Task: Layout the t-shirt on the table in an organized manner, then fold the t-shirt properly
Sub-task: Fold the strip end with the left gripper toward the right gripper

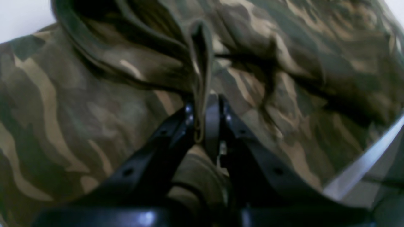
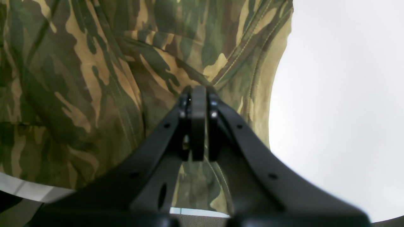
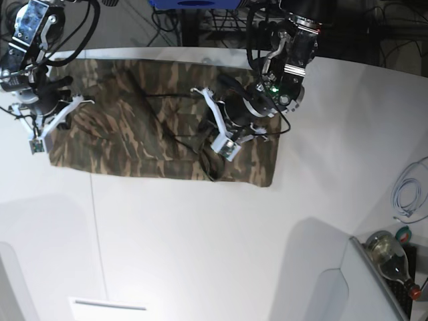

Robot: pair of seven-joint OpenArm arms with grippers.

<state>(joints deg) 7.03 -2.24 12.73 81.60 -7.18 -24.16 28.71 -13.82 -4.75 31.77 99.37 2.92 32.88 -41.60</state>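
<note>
The camouflage t-shirt (image 3: 134, 134) lies spread as a wide rectangle across the far half of the white table (image 3: 200, 254). My left gripper (image 1: 202, 113) is over the shirt's right part, shut on a raised ribbed band of fabric (image 1: 202, 63) that runs up between its fingers. In the base view this left gripper (image 3: 215, 134) sits above a dark loop of cloth. At the shirt's left edge, my right gripper (image 2: 198, 94) is shut, with seams and creases of the t-shirt (image 2: 94, 94) converging at its tips. From the base camera, the right gripper (image 3: 59, 114) hovers over that edge.
Bare white table (image 2: 341, 110) lies beside the shirt's hem. The table edge (image 1: 363, 164) runs close behind the left gripper. A coiled white cable (image 3: 408, 194) and a bottle (image 3: 391, 257) sit at the far right. A white panel (image 3: 107, 306) is at the bottom left.
</note>
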